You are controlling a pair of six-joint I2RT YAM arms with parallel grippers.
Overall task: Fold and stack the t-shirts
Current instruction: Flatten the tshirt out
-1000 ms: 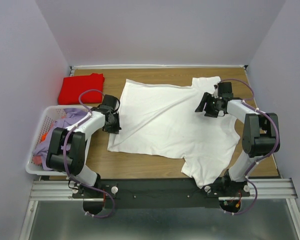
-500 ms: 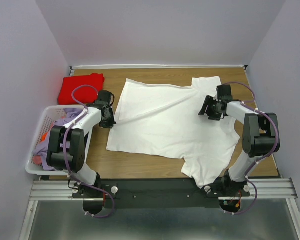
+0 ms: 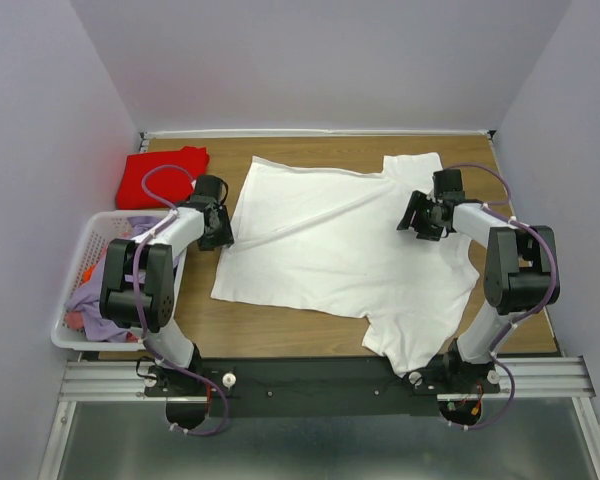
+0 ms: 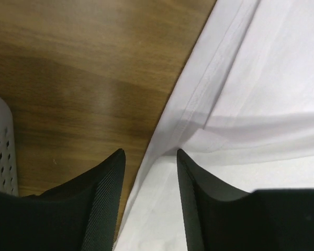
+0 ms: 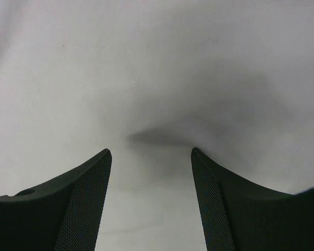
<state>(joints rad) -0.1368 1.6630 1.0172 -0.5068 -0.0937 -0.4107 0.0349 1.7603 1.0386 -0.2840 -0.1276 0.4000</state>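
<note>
The white t-shirt [image 3: 340, 250] is lying spread across the table [image 3: 280, 335], with the red t-shirt [image 3: 162, 176] sitting at the far left corner — only the top view is showing this; closer in, the left gripper [image 4: 148, 157] is standing parted astride the white hem, not pinching it; the right gripper [image 5: 150, 154] is hovering wide over plain cloth — contact unclear.

The spread t-shirt [image 3: 340, 250] lies across the table [image 3: 280, 335], the folded t-shirt [image 3: 162, 178] far left, apparently just behind the basket [image 3: 66, 300].

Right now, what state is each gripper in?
Left gripper: open, straddling the hem of the white t-shirt.
Right gripper: open over the white t-shirt, holding nothing.
</note>
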